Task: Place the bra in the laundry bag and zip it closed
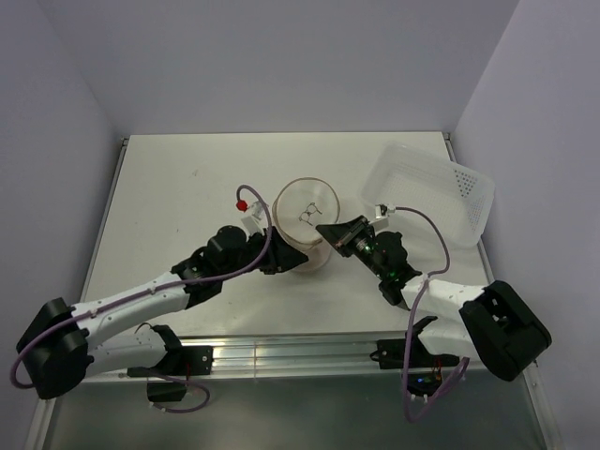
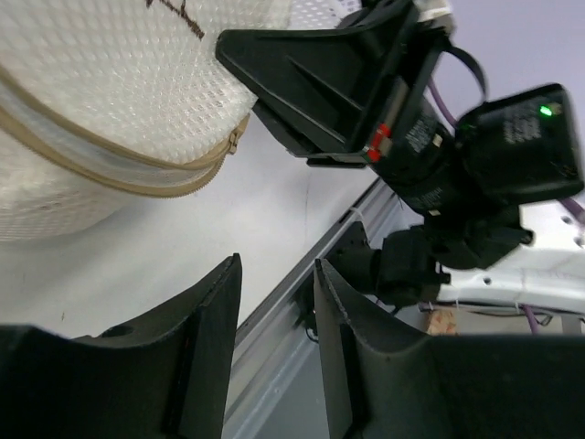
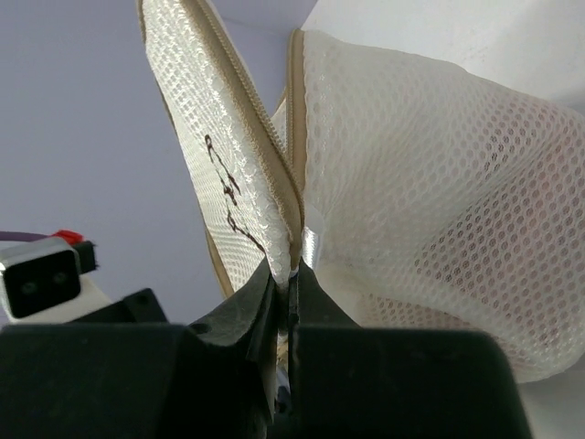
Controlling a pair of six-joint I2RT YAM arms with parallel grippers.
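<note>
Right gripper (image 3: 291,276) pinched tight on the rim of the laundry bag (image 3: 430,183), lid (image 1: 309,210) facing upward, slightly nearward; left gripper (image 2: 276,267) jaws apart, empty

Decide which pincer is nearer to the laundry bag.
Right. The right pincer is clamped on the laundry bag beside its zip, so it touches the bag. The left pincer sits open beside the bag, clear of the mesh.
</note>
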